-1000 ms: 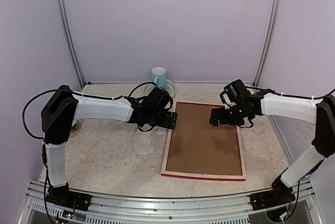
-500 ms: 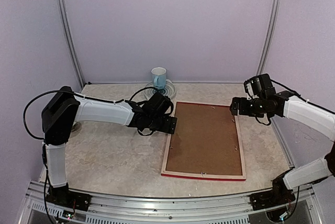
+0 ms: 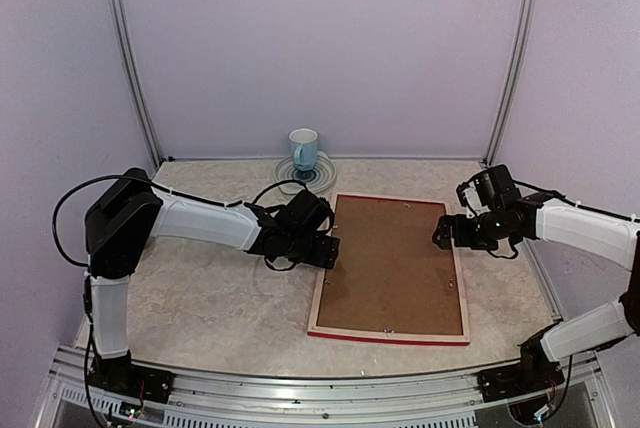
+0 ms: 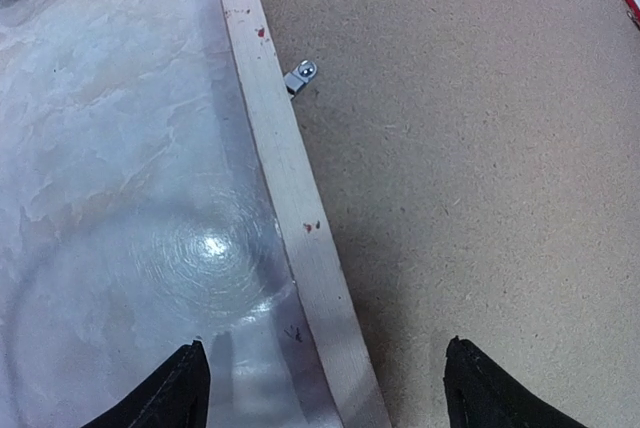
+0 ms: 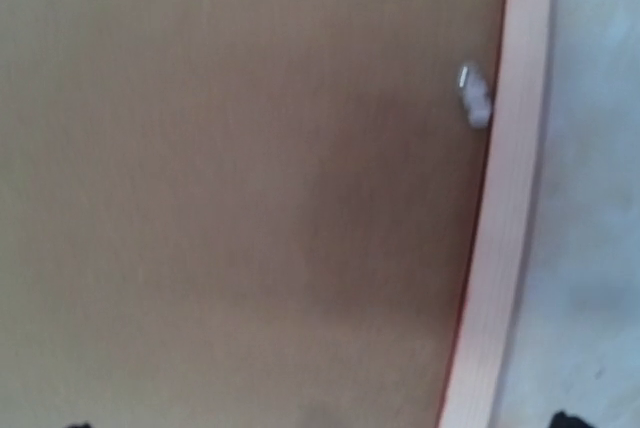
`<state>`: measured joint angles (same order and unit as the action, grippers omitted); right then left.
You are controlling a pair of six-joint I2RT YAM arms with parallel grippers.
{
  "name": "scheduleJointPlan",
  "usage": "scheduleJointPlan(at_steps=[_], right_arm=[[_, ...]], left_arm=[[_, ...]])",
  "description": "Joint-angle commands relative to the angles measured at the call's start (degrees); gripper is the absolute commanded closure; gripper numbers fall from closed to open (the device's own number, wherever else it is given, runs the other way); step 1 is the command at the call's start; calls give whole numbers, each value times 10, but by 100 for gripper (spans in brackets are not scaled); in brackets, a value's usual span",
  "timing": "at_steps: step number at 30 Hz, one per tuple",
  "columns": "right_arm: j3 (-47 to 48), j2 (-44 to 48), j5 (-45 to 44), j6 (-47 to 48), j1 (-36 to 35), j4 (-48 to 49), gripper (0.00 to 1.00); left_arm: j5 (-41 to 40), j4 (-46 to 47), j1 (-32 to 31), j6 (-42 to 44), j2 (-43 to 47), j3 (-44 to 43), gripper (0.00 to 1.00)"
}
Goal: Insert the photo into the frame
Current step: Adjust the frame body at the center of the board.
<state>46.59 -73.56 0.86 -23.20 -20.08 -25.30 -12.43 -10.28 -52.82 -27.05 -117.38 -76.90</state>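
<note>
The frame lies face down on the table, pale wood rails up and a red edge toward the front, with a brown backing board filling it. My left gripper hovers open over the left rail, one black fingertip over the table and the other over the board. At the right rail, my right gripper is open; its wrist view is blurred, with the board below it. The photo is out of view.
A pale blue mug on a saucer stands at the back, close to the frame's far left corner. Small metal clips hold the board at the rails. Upright poles and lilac walls enclose the table.
My right gripper pulled back off the board to the right, and now hovers at the right rail. My left gripper slid a little nearer along the left rail and its jaws narrowed slightly.
</note>
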Motion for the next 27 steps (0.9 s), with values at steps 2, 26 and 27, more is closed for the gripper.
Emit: scheduleJointPlan(at_steps=[2,26,27], right_arm=[[-35,9,52,-19,5,-7,1],[-14,-130,103,-59,4,88,1],[-7,-135,101,-57,4,86,1]], left_arm=[[12,25,-1,-13,-12,19,22],[3,53,23,-40,32,111,34],[6,56,23,-41,35,115,35]])
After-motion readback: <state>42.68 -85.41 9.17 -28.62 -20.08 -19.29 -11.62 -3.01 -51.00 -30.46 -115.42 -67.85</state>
